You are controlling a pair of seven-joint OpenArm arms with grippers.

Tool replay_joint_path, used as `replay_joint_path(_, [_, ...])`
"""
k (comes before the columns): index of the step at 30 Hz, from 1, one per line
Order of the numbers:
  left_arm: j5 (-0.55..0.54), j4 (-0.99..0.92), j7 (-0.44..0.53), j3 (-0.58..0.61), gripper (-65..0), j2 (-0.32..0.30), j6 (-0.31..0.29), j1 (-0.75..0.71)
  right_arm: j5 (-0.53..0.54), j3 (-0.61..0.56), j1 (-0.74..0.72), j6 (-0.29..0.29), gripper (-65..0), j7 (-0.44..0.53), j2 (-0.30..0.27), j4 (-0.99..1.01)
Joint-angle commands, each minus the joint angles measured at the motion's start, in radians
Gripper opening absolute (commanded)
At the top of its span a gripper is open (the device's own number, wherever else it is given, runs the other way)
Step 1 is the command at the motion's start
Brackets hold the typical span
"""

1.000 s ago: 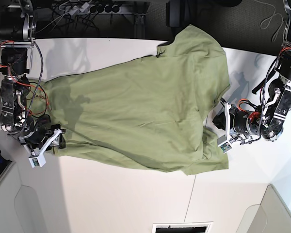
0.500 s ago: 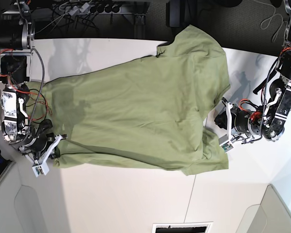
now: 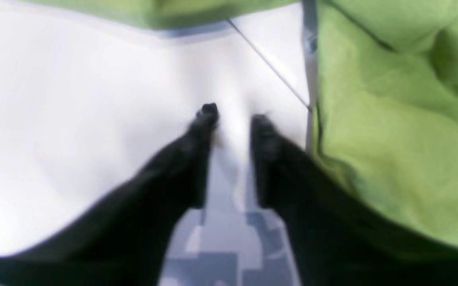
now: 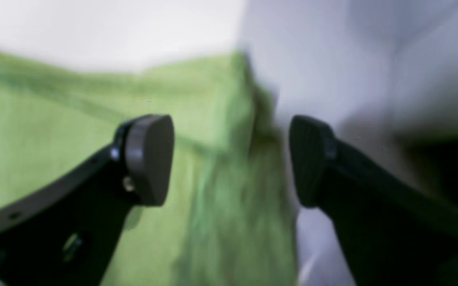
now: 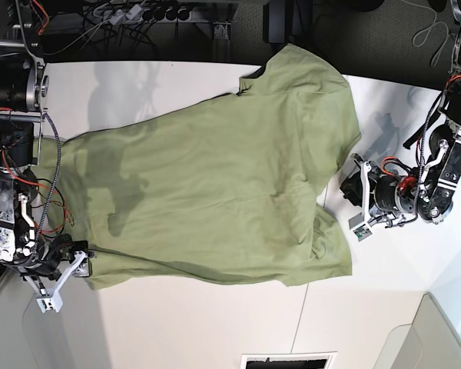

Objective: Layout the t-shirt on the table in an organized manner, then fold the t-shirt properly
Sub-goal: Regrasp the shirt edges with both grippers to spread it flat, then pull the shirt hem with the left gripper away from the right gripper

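Both grippers have released the t-shirt (image 5: 215,184); right gripper (image 4: 231,159) gapes wide over its corner, left gripper (image 3: 233,115) slightly parted, empty, beside the sleeve. Bare table (image 5: 177,323) surrounds.

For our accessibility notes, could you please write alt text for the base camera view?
An olive-green t-shirt lies spread across a white table, seen from above, with some wrinkles near one sleeve. The right gripper sits open at the shirt's hem corner on the picture's left, and the left gripper rests beside the sleeve on the picture's right.
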State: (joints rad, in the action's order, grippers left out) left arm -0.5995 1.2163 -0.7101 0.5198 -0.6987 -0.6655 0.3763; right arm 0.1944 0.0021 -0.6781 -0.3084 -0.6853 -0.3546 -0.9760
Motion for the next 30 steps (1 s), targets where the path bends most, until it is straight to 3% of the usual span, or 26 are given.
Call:
replay_joint_path(1, [-0.003, 0.010, 0.003, -0.010, -37.6, -0.016, 0.019, 0.019, 0.031, 0.006, -0.026, 0.011, -20.5, -0.005, -0.013, -0.021])
replay_joint_path(4, [0.010, 0.010, 0.044, -0.010, -36.2, -0.016, 0.078, 0.020, 0.081, 0.012, 0.027, 0.009, -20.5, -0.062, -0.013, -0.058])
replay_joint_path(8, [0.127, 0.009, 0.110, -0.039, -36.2, 0.011, 0.190, 0.020, 0.114, 0.023, 0.162, 0.009, -20.5, -0.077, -0.013, -0.187])
replay_joint_path(16, [0.137, 0.008, 0.126, -0.183, -36.2, 0.124, 0.231, 0.045, 0.127, 0.026, 0.399, 0.025, -20.6, -0.076, 0.036, -0.480])
replay_joint_path(25, [0.173, -0.096, 0.125, -0.199, -36.2, 0.209, 0.241, 0.045, 0.121, 0.025, 0.507, 0.012, -20.6, -0.070, 0.111, -0.490])
replay_joint_path(28, [0.218, -0.129, 0.122, -0.199, -36.2, 0.230, 0.319, 0.044, 0.117, 0.026, 0.526, 0.006, -20.6, -0.067, 0.126, -0.490])
replay_joint_path(30, [0.227, -0.138, 0.123, -0.199, -36.6, 0.236, 0.341, 0.044, 0.117, 0.026, 0.536, 0.006, -20.6, -0.066, 0.130, -0.490])
